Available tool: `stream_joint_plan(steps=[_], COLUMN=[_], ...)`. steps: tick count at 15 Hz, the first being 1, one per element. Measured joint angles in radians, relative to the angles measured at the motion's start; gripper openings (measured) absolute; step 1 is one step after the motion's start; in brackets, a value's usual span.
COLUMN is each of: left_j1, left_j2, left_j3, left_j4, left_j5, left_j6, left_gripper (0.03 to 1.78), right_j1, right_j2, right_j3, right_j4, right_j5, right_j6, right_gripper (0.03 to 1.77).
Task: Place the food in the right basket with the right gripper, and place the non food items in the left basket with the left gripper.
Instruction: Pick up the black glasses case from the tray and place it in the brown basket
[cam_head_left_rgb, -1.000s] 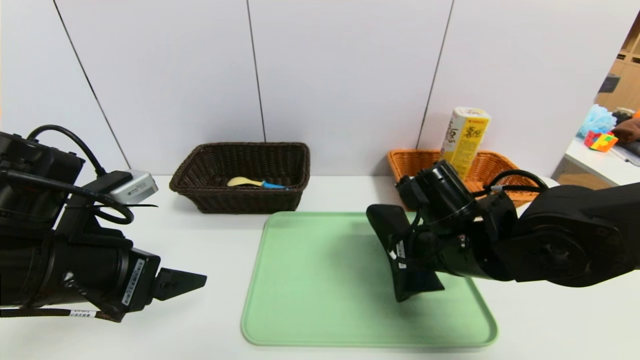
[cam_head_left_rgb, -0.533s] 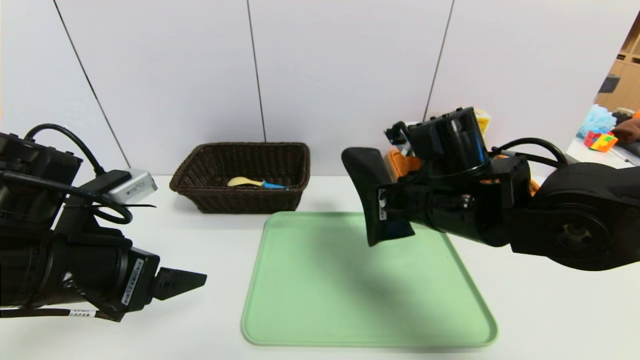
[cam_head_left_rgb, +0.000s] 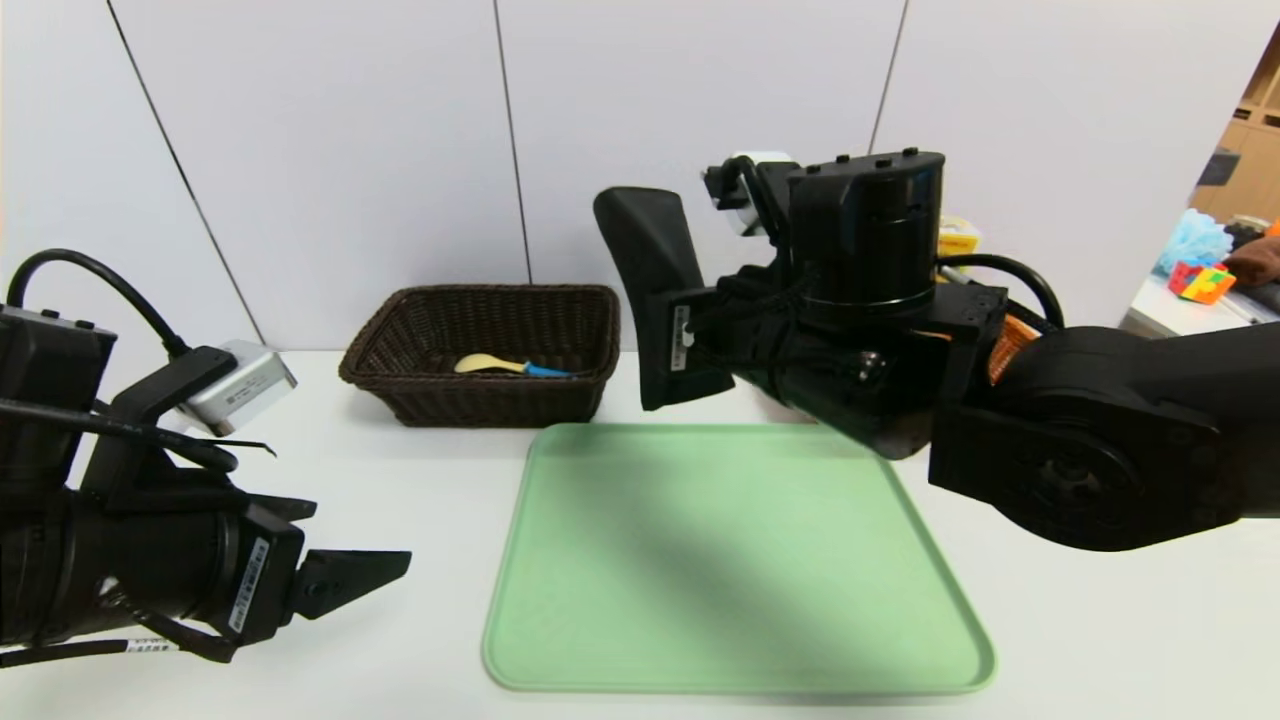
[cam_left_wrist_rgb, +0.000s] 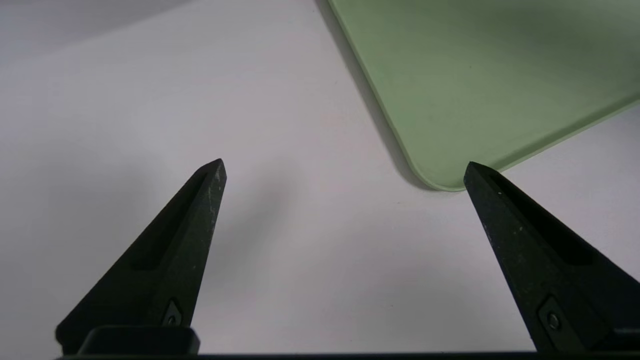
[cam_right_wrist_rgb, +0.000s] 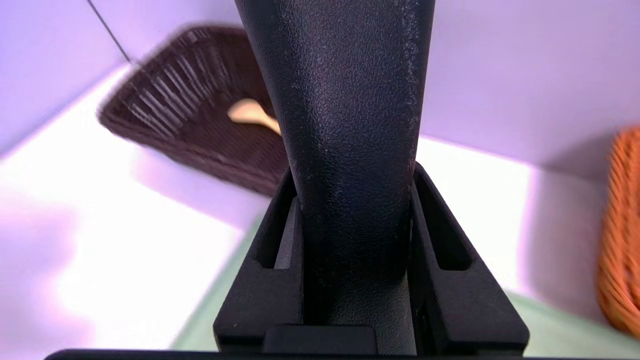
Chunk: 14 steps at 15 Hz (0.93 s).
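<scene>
You are looking at what appears to be the closing stage of the sorting: the flat pale green plastic tray (cam_head_left_rgb: 735, 560) is carrying nothing, and the only loose item in plain view, a cream spoon with a blue handle (cam_head_left_rgb: 510, 367), is lying inside the dark brown wicker basket (cam_head_left_rgb: 480, 345) just behind the tray's far left corner. That is a non-food piece sitting where the task wants it.

Your right gripper (cam_head_left_rgb: 655, 300) is hanging above the tray's far edge, pointing toward the brown basket, with its black fingers closed on a black object; the right wrist view is confirming this. The orange wicker basket (cam_right_wrist_rgb: 622, 235) is sitting beyond the tray's far right corner, largely hidden behind the right arm, and a yellow carton (cam_head_left_rgb: 957, 237) is only just peeking out above that arm, so you cannot tell how it is resting.

Your left gripper (cam_left_wrist_rgb: 345, 172) is hovering over the white tabletop (cam_head_left_rgb: 400, 470) just off the tray's near left corner, its fingers spread wide and holding nothing.

Judging from this, no other item is waiting for either arm. The next move is calling for placing the black object in the brown basket, then parking the arms clear of the tray.
</scene>
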Motion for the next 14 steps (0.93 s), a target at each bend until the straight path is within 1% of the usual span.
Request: stream_joint_plan(steps=[2,4,8,14], left_j1=[0.0,-0.002,-0.011,-0.013], left_j2=[-0.013,-0.022,-0.028,-0.029], left_j3=[0.015,0.018,0.019,0.015], left_j4=[-0.009,-0.009,-0.02,-0.024], left_j5=[0.0,-0.001,-0.001,0.001], left_j6=[0.0,0.0,0.0,0.02], left_gripper=[1.69,1.69,1.69,1.69], right_j1=[0.011,0.014,0.014,0.013], right_j2=[0.034,0.07,0.153,0.316], right_j3=[-0.024,-0.06,-0.164,-0.397], right_j4=[-0.066,-0.107,-0.117,-0.119], right_j5=[0.001,0.008,0.019,0.02], right_j6=[-0.016,-0.033,-0.043,-0.092], right_gripper=[0.56,0.56,0.55,0.54])
